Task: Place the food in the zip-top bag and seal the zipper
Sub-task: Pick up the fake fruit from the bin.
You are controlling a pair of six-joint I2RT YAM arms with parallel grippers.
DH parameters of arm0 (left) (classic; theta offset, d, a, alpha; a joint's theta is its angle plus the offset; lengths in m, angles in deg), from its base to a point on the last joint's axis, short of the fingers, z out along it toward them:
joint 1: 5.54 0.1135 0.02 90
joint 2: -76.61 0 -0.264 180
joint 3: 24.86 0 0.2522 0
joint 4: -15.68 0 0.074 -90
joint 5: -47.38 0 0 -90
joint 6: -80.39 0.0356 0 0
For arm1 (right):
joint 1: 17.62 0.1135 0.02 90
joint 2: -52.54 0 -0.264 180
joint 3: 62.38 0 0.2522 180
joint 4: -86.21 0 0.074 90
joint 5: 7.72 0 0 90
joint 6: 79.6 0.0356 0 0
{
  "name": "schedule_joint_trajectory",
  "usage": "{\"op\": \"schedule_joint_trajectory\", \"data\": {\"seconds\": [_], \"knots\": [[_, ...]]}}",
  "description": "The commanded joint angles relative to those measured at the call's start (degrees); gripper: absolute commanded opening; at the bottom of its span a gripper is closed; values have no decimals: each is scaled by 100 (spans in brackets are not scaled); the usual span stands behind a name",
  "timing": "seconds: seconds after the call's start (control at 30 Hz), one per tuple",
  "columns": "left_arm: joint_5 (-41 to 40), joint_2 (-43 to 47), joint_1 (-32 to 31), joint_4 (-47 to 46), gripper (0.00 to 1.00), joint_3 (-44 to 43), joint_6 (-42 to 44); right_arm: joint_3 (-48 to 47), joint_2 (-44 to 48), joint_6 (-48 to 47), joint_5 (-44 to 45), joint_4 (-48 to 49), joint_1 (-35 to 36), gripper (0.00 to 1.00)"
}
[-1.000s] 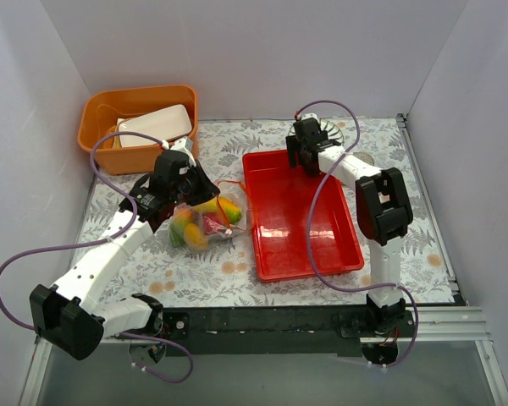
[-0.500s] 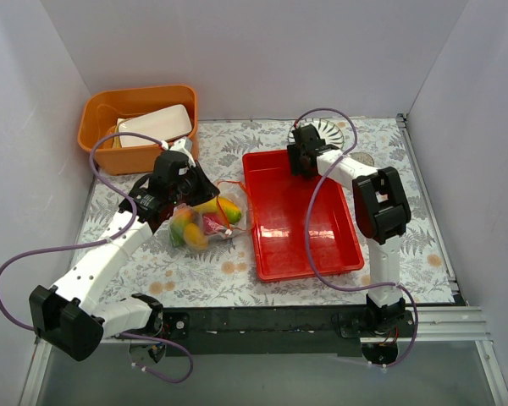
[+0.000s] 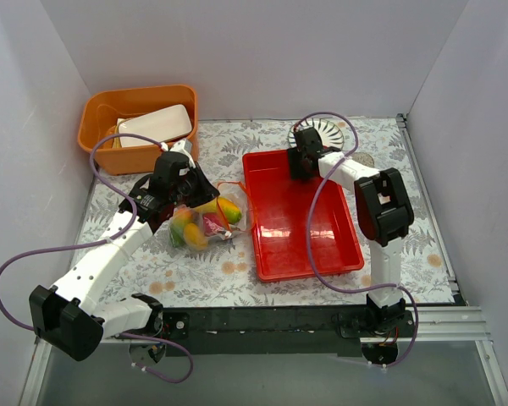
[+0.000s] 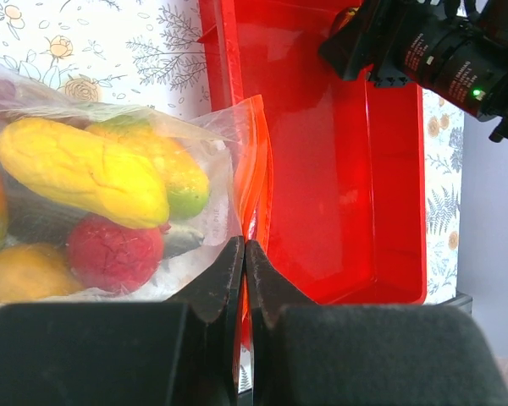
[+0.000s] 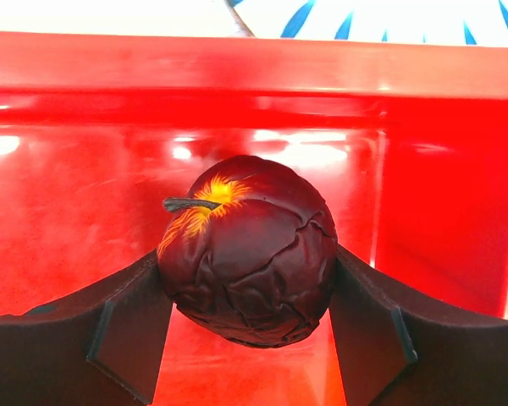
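Observation:
The zip-top bag [image 3: 210, 218] lies left of the red tray, with mangoes [image 4: 80, 169], corn [image 4: 173, 165] and a red apple [image 4: 114, 252] showing through the clear plastic. Its orange-red zipper [image 4: 256, 169] runs along the mouth edge beside the tray. My left gripper [image 4: 244, 254] is shut on that mouth edge; it also shows in the top view [image 3: 195, 193]. My right gripper [image 5: 247, 288] is shut on a dark plum [image 5: 250, 245] with a yellow patch at the stem, low over the tray's far right corner.
The red tray [image 3: 305, 237] lies right of the bag. An orange bin [image 3: 102, 114] holding a white box stands at the far left. A blue-striped plate [image 3: 330, 131] sits behind the tray. The right arm [image 4: 440, 55] reaches over the tray.
My right gripper has moved a little nearer and lower into the tray's far right corner. The left arm and the bag have not moved.

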Motion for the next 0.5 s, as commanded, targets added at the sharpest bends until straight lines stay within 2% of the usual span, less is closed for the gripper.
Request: {"op": "schedule_joint_trajectory", "data": {"seconds": [0.0,0.2,0.4,0.47], "knots": [[-136,208,-6,135,0,-18,-49,1,502,34,-564,80,-4,41],[-295,261,-6,117,0,43,-75,89,923,122,-916,-95,-4,38],[-215,216,-6,-5,0,-1,-13,378,1380,561,-1382,-131,5,38],[48,252,-6,-67,0,-1,30,475,1504,684,-1462,-104,14,38]]}}
